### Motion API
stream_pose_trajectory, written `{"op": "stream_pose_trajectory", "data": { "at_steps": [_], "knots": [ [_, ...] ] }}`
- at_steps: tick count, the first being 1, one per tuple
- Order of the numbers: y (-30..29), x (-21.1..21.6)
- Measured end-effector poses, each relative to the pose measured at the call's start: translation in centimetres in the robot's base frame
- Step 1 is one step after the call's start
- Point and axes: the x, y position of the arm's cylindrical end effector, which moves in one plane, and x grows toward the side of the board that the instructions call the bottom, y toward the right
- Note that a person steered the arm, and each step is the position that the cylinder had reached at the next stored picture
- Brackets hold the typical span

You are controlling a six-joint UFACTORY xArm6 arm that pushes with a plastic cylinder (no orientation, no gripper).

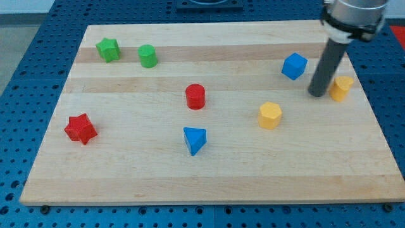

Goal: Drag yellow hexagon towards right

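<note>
The yellow hexagon (270, 115) sits on the wooden board (126, 177), right of centre. My tip (317, 94) is down on the board, up and to the right of the hexagon and apart from it. It stands just left of a second yellow block (342, 88), whose shape I cannot make out, and right of and below the blue block (294, 66).
A red cylinder (195, 96) is near the centre. A blue triangular block (194, 140) lies below it. A red star (80, 128) is at the left. A green star (108, 49) and a green block (148, 56) are at the top left.
</note>
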Motion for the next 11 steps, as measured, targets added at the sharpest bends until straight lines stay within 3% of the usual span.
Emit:
{"op": "stream_pose_trajectory", "data": {
  "at_steps": [2, 3, 5, 6, 8, 9, 11],
  "knots": [
    [-13.1, 1.6],
    [-14.6, 4.9],
    [-3.3, 1.4],
    [-4.4, 1.7],
    [-17.0, 4.0],
    [-16.3, 5.8],
    [-4.9, 4.8]
  ]
}}
